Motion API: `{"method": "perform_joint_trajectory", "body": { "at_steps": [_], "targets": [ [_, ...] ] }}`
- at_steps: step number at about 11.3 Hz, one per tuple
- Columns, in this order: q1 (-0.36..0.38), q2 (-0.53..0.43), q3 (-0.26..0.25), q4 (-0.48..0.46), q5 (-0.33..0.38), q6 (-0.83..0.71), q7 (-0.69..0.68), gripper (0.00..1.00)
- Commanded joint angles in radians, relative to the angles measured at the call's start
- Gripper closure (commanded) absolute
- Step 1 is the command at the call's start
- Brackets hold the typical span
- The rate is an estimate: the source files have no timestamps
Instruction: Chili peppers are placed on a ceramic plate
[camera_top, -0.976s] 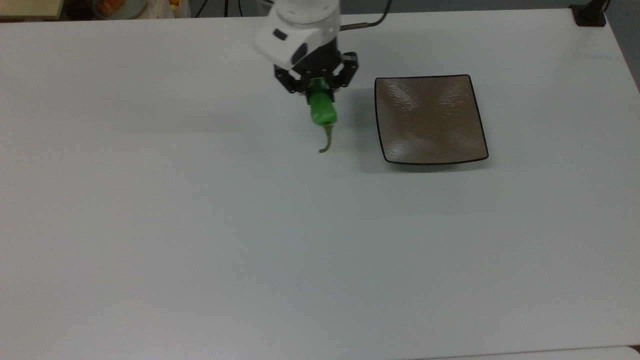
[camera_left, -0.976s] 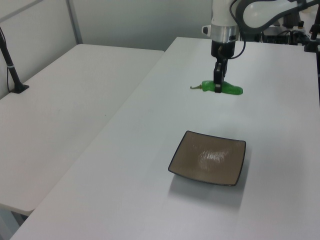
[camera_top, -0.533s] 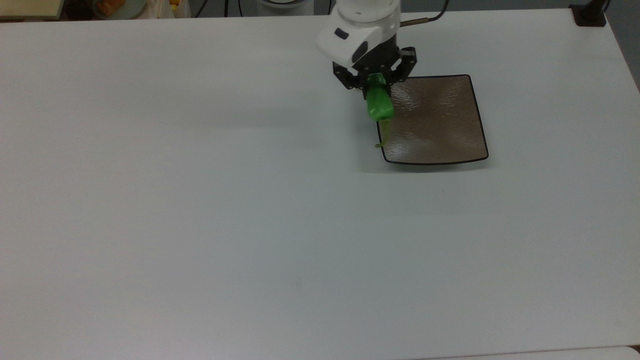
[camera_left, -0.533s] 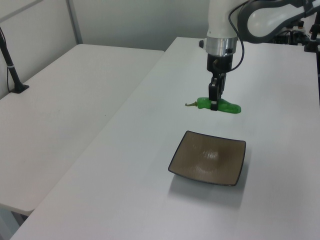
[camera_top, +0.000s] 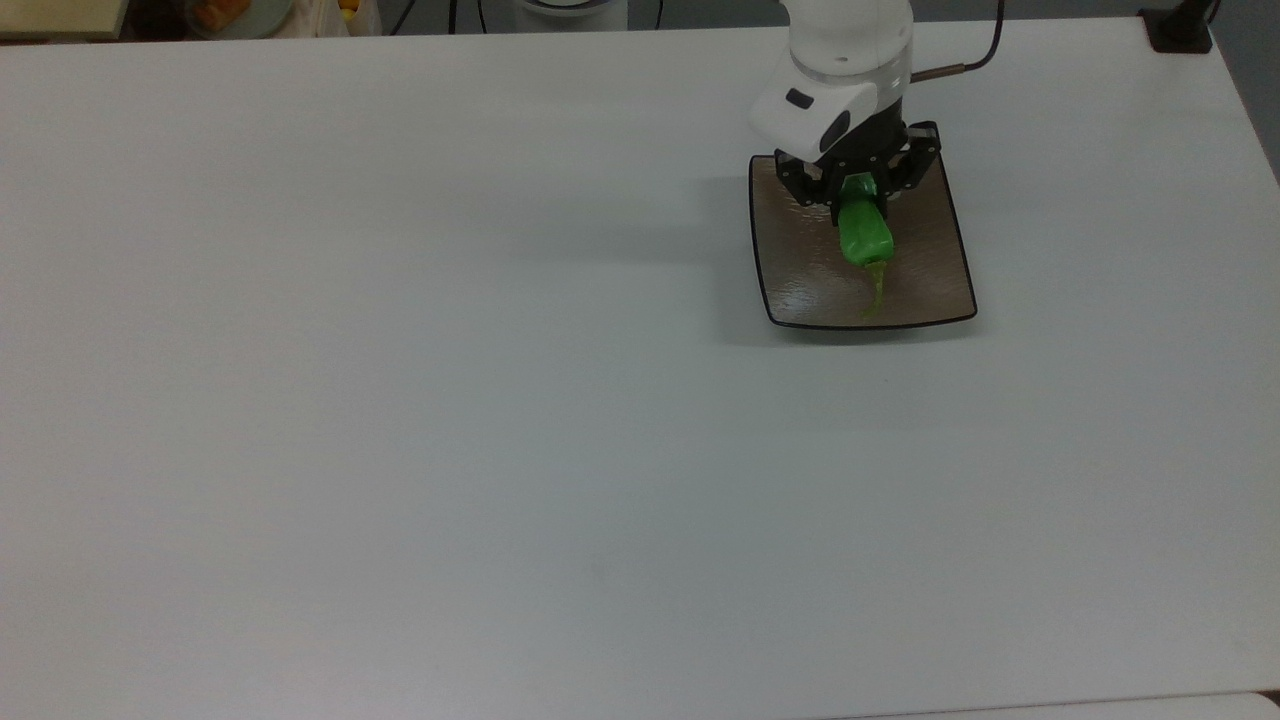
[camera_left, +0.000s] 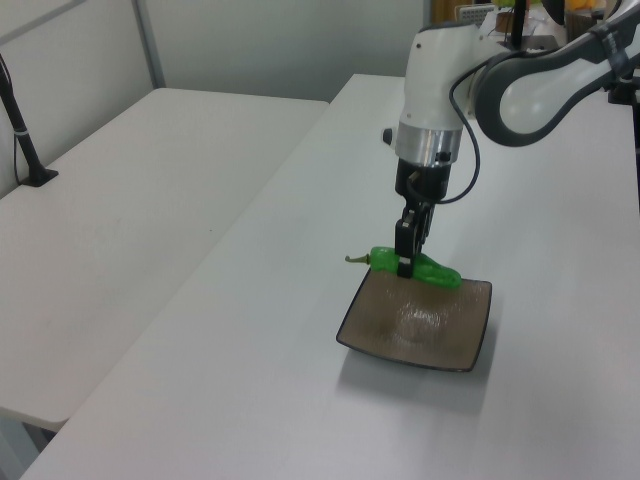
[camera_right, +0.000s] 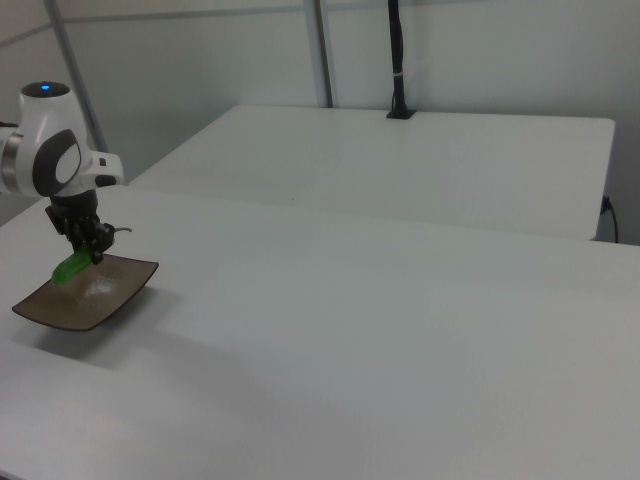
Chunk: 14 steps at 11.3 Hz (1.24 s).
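Step in hand: we carry the chili pepper (camera_top: 865, 232) over the ceramic plate (camera_top: 925, 270) and, by our judgement, are about to lower and release it.
Fingers: the gripper (camera_top: 858, 192) has its fingers closed on the pepper's body near mid-length; the pepper hangs roughly level in the left view, stem toward the left view's left.
Where the pepper is: held above the plate, not yet resting on it. In the top view its green body lies over the plate's middle and the thin stem (camera_top: 876, 292) points toward the plate's near edge.
Where the plate is: on the white counter (camera_top: 400, 400), toward the counter's far right corner in the top view, with a bare margin of counter on every side.
Doing it well: we should come straight down until the pepper is close to the glossy surface, then part the fingers slowly. The plate looks slick and dished, so a drop from height could make the pepper roll or skid toward the rim.
Stem: it reaches nearly to the near edge, so we would keep the body centred so nothing overhangs.
After release: lift straight up, so the fingers do not drag the pepper or nudge the plate.
Change since earlier: half a second ago the pepper hung over the plate's left edge in the top view; now it sits over the middle. A second ago it was well clear of the plate, over bare counter.
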<state>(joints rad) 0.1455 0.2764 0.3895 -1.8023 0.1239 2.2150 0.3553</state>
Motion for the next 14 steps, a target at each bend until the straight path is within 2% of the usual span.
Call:
{"method": "perform_joint_trajectory", "body": {
  "at_steps": [1, 2, 5, 6, 9, 11, 14],
  "targets": [
    [0.005, 0.018, 0.002, -0.009, -0.006, 0.025, 0.039, 0.16],
    [0.006, 0.017, 0.002, -0.009, -0.019, 0.025, 0.039, 0.0],
    [0.006, -0.005, 0.0, -0.008, -0.033, 0.009, 0.033, 0.0],
    [0.006, -0.02, 0.0, -0.014, -0.07, 0.002, 0.033, 0.0],
    [-0.004, -0.055, -0.007, -0.017, -0.199, -0.163, -0.019, 0.0],
    [-0.009, -0.089, -0.067, -0.022, -0.228, -0.257, -0.125, 0.0],
    [-0.01, -0.15, -0.177, -0.035, -0.276, -0.34, -0.194, 0.0]
  ]
}}
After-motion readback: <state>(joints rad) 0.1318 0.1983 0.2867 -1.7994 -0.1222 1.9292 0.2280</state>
